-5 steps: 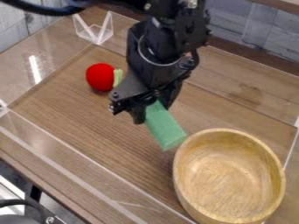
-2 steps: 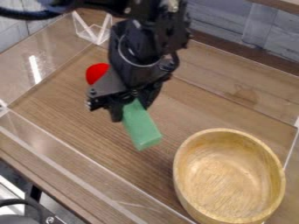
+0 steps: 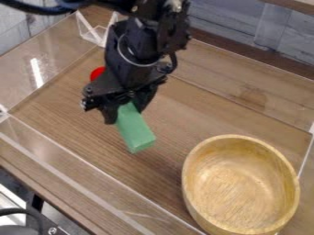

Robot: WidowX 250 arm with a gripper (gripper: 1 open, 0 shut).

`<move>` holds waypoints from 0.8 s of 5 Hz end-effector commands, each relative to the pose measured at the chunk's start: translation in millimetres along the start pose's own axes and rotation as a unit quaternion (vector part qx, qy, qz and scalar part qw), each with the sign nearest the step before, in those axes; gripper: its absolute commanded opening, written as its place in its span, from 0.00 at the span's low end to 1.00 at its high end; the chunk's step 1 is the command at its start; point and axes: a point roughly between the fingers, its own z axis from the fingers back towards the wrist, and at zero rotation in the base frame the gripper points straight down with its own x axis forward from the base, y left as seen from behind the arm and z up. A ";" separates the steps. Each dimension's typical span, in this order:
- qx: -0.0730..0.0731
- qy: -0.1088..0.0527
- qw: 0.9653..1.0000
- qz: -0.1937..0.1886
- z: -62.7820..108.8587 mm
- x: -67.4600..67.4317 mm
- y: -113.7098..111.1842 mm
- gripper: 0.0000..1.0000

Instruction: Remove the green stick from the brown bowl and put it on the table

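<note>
Camera view gives us the gripper [image 3: 123, 107] clamped on the upper end of the green stick [image 3: 136, 131], which hangs tilted over the wooden table [image 3: 233, 101] — we cannot tell whether its lower tip touches. The brown bowl [image 3: 241, 186] sits well apart, lower right, near the clear front wall [image 3: 73, 188]. A red ball [image 3: 97, 72] peeks out behind the arm; open wood lies between stick and bowl.
</note>
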 end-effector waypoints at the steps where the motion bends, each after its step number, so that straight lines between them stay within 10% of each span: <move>1: -0.007 -0.013 1.000 -0.019 1.5 5.4 -5.5 0.00; 4: 0.014 0.002 0.989 -0.150 -39.8 -9.9 -5.5 0.00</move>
